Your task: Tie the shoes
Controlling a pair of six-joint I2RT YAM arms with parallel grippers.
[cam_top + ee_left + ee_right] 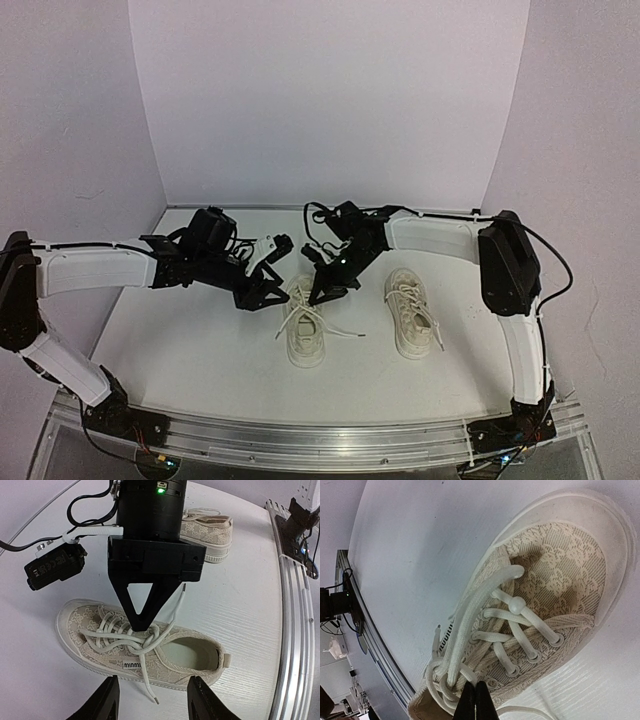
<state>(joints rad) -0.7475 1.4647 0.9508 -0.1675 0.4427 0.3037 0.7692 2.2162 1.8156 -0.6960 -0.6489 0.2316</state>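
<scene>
Sneakers [306, 338] in patterned cream-white fabric are sitting side by side on the white table [190, 350]. The nearer sneaker [190, 655] is lying directly under the right pincer [141, 622], which is pointing straight down at the spot where the white laces [112, 642] are crossing over the tongue. Its jaws are pressing fully together into one narrow tip, and that tip is touching the lace bundle. Whether a strand is actually being pinched there I cannot tell: the right wrist view is showing only the closed fingers, with lace loops curling just to one side of them.

One loose lace end is stretching across the table past the right pincer, toward the second sneaker [207, 530]. Another is trailing off the nearer sneaker onto the table, its tip lying between the fingers of the left pincer [154, 680].

The left pincer is hovering just beside this sneaker's flank, facing a small printed side label [132, 665]. Its jaws are standing clearly apart and gripping nothing. The second sneaker is resting beyond the right pincer, well apart from the left pincer, and neither pincer is touching it.
</scene>
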